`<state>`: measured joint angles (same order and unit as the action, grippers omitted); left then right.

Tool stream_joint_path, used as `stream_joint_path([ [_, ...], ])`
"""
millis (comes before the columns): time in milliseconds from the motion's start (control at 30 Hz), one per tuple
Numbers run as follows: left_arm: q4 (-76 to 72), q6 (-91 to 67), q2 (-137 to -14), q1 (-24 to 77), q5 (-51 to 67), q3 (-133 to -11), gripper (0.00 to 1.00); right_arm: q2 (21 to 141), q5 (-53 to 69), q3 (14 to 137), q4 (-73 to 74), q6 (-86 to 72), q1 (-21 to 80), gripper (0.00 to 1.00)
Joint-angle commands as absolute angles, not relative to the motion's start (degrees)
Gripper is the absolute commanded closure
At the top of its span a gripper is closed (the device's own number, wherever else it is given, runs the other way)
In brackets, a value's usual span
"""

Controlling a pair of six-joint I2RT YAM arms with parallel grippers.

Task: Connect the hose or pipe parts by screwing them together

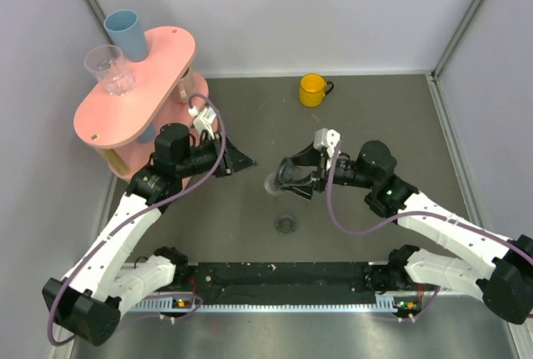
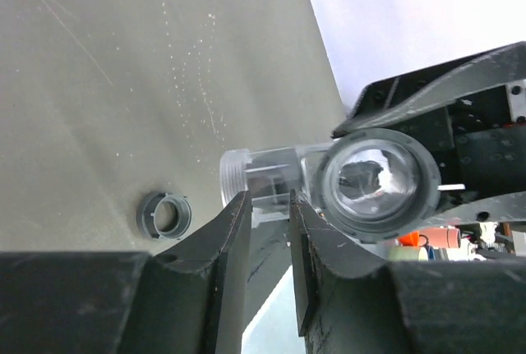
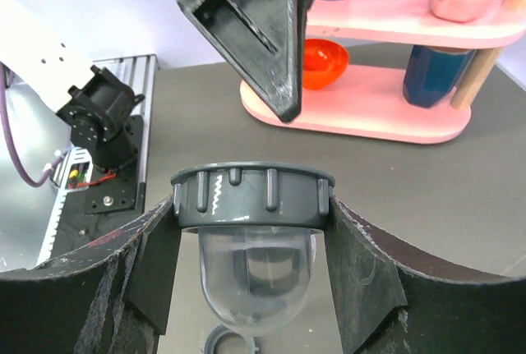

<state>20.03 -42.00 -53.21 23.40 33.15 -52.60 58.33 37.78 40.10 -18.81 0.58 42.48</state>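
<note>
My right gripper [image 1: 293, 177] is shut on the pipe fitting [image 1: 276, 182], holding it above the table. In the right wrist view its fingers [image 3: 156, 264] clamp the dark grey ribbed collar [image 3: 251, 198], and the clear dome body [image 3: 255, 280] hangs below. The small dark ring nut [image 1: 286, 224] lies loose on the table beneath it, also visible as the nut [image 2: 164, 214]. My left gripper [image 1: 238, 162] is just left of the fitting and apart from it. Its jaws [image 2: 269, 206] stand a little open with nothing between them, pointing at the fitting's clear threaded stub [image 2: 246, 175].
A pink two-tier shelf [image 1: 162, 55] stands at the back left with a blue cup [image 1: 125, 32] and a clear glass [image 1: 109, 68] on top. A yellow mug [image 1: 312, 90] sits at the back centre. Grey walls close in the table on three sides.
</note>
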Motion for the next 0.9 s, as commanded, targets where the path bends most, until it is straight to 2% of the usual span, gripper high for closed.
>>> stream_joint_path([
  [0,16.45,-43.15,-54.93,23.38,36.82,-50.45,0.71,56.25,40.69,38.33,-32.41,-5.09,42.63,0.77],
  [133,9.42,-46.05,-55.55,23.99,41.13,-47.03,0.72,56.16,41.13,38.23,-34.81,-7.03,42.63,0.78],
  [500,0.44,-50.54,-57.74,30.14,38.67,-43.07,0.74,56.86,40.78,38.94,-36.83,-7.73,42.54,0.78],
  [767,2.10,-48.26,-58.97,30.76,36.22,-43.41,0.75,55.81,40.61,38.67,-35.17,-7.30,42.63,0.79],
  [867,7.44,-45.02,-58.89,30.67,34.02,-45.70,0.70,53.97,39.55,38.06,-32.88,-5.80,42.63,0.79],
])
